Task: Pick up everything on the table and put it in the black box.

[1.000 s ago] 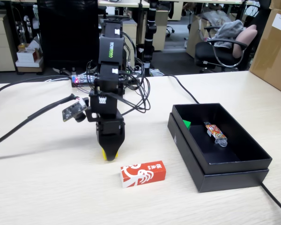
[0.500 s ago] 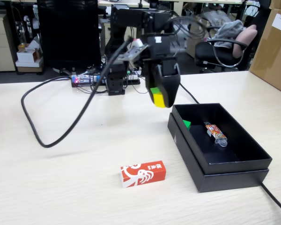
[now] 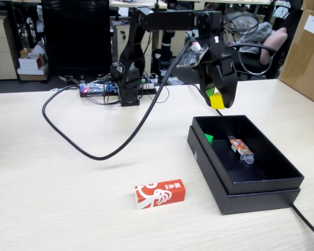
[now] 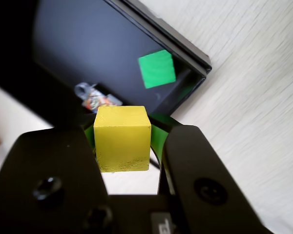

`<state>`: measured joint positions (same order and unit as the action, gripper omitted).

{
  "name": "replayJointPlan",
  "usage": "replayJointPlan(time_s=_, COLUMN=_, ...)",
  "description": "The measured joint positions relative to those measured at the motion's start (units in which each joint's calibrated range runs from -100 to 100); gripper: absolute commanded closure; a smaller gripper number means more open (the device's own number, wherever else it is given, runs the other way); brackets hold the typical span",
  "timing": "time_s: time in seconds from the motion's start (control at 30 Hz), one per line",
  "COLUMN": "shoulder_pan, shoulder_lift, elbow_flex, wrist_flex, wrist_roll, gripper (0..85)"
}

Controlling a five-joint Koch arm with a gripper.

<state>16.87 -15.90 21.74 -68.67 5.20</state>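
My gripper hangs in the air just above the far left corner of the black box, shut on the yellow cube. In the wrist view the yellow cube sits clamped between the two black jaws, with the black box below it. The green cube lies inside the box against its left wall; the wrist view has that green cube near a corner. The red carton with white swirls lies flat on the table, left of the box.
An orange-patterned packet lies inside the box. A thick black cable loops over the table from the arm base. Another cable runs off at the right front. A cardboard box stands at the far right.
The arm lifted the yellow cube off the table, left of the carton, and swung it up and right. It now hangs over the box's far left corner.
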Motion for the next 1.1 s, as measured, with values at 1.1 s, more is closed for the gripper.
replayJointPlan(time_s=1.1, shoulder_pan=-1.32, shoulder_lift=16.34, elbow_flex=-2.37, wrist_flex=12.09, wrist_roll=0.29, gripper=55.6)
